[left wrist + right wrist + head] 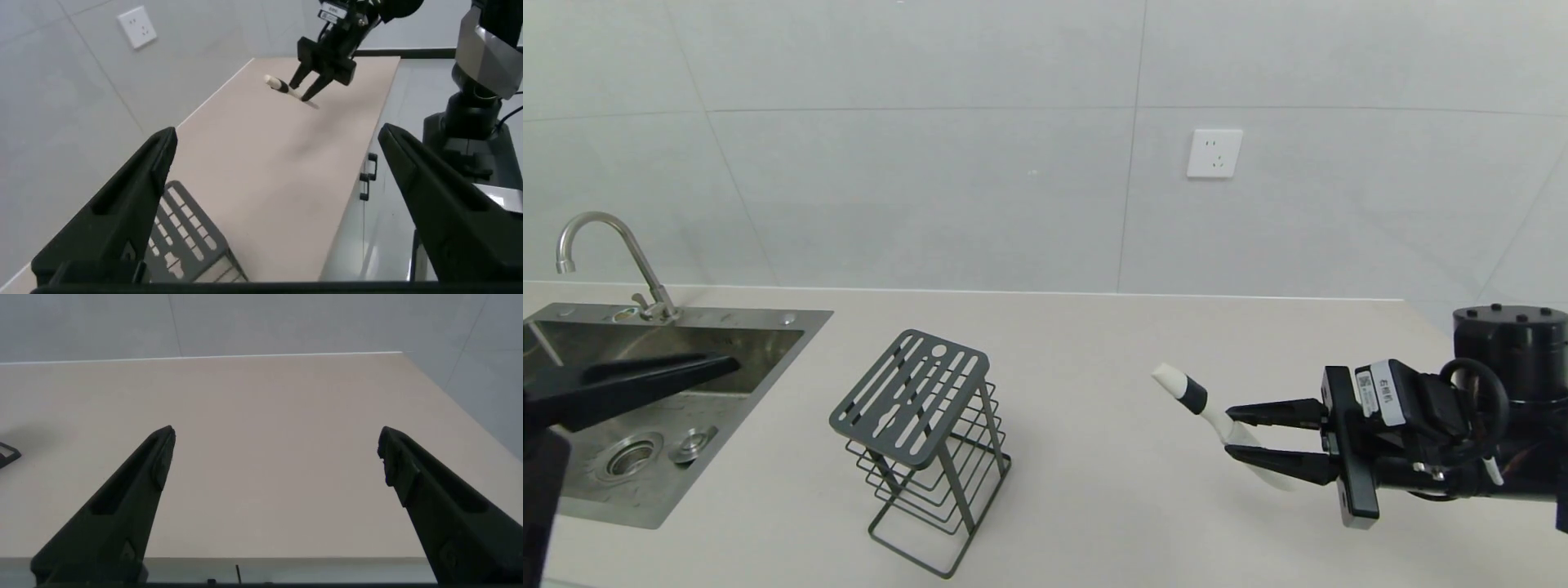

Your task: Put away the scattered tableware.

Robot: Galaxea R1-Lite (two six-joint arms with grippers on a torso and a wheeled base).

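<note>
A white utensil with a black band (1174, 378) appears at a slant across the beige counter (1094, 506) at the right. My right gripper (1232, 433) has its two fingers on either side of the utensil's white shaft; whether they touch it I cannot tell. The left wrist view shows that utensil (274, 82) and the right gripper (315, 82) far across the counter. In the right wrist view I see bare counter. My left gripper (278, 139) is open and empty, hanging over the sink (727, 315) at the left.
A dark wire rack with a slotted top (911, 396) stands mid-counter, between sink and utensil, and appears again as the rack (184, 233) below the left fingers. A faucet (605, 237) rises behind the sink. A wall outlet (1214, 153) sits above the counter.
</note>
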